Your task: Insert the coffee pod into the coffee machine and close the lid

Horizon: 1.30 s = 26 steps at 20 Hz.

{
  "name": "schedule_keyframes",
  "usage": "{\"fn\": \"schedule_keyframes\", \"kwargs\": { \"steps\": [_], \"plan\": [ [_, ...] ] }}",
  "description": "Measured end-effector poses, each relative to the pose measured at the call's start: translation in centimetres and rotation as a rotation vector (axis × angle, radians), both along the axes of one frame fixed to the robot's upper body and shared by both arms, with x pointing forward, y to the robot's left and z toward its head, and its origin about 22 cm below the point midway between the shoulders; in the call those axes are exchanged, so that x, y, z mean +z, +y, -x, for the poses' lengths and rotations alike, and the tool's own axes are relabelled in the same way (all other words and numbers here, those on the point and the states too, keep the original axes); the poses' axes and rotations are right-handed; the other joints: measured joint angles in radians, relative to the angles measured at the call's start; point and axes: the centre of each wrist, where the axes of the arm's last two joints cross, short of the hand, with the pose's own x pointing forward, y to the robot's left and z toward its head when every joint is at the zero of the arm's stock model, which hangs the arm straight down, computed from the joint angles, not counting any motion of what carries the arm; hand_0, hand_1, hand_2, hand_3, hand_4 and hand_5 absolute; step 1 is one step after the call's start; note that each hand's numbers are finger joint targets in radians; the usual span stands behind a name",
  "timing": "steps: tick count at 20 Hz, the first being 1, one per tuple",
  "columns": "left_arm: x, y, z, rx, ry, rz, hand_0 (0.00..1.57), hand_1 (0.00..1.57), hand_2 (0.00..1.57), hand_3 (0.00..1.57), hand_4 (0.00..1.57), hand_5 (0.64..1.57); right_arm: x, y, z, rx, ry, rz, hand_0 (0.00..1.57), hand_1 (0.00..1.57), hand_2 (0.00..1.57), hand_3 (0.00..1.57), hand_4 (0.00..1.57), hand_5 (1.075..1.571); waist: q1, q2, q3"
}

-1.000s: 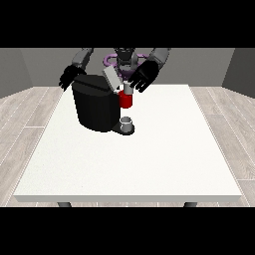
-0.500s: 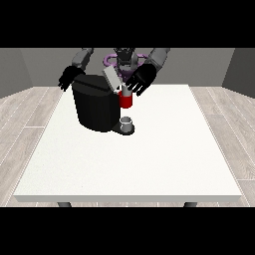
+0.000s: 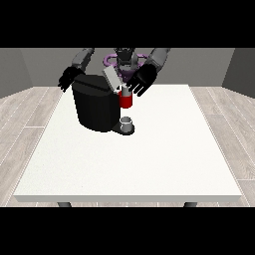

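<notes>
One coffee machine [image 3: 97, 107], one red thing at the machine [image 3: 126, 101], two hands, one table [image 3: 149, 159]

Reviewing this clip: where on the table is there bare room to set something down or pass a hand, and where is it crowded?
Bare room: the table in front of the coffee machine down to the near edge, and its whole side at the view's right. Crowded: the far corner at the view's left, with the machine, a red thing at the machine, a grey thing at its base, and both hands.
</notes>
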Motion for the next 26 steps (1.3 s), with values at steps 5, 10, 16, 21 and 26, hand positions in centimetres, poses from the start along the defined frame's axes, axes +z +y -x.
{"fn": "schedule_keyframes", "kwargs": {
  "steps": [5, 10, 16, 21, 26],
  "plan": [
    [0.1, 0.0, 0.0, -0.009, -0.002, 0.002, 1.21, 1.21, 1.24, 1.12, 0.46, 1.571, 0.1, -0.1, -0.2, -0.008, -0.013, -0.001, 0.00, 0.00, 0.00, 0.00, 0.42, 1.571, 0.006, 0.013, 0.0003],
    [0.1, -0.2, -0.1, -0.015, 0.009, -0.011, 1.13, 1.13, 1.17, 1.00, 0.46, 1.571, 0.6, -0.4, -0.6, -0.008, -0.005, 0.000, 0.00, 0.00, 0.00, 0.00, 0.40, 1.571, 0.005, 0.014, 0.0001],
    [-0.3, -0.4, 0.0, -0.015, -0.007, -0.037, 1.05, 1.05, 1.12, 0.95, 0.37, 1.571, -0.1, -0.8, -0.4, -0.029, 0.012, -0.005, 0.00, 0.00, 0.00, 0.00, 0.34, 1.571, 0.017, 0.012, 0.0000],
    [0.8, 0.7, 0.0, -0.010, -0.018, -0.046, 1.07, 1.07, 1.12, 0.93, 0.37, 1.571, 0.8, -0.3, -0.7, -0.016, -0.015, 0.006, 0.00, 0.00, 0.00, 0.00, 0.43, 1.571, 0.004, 0.025, -0.0007],
    [0.4, 1.1, 0.1, -0.030, -0.010, -0.081, 0.00, 0.00, 0.00, 0.00, 0.00, 1.571, 0.3, 0.0, -0.2, -0.013, -0.009, 0.001, 0.00, 0.00, 0.00, 0.00, 0.42, 1.571, 0.002, 0.019, -0.0004]
  ]
}}
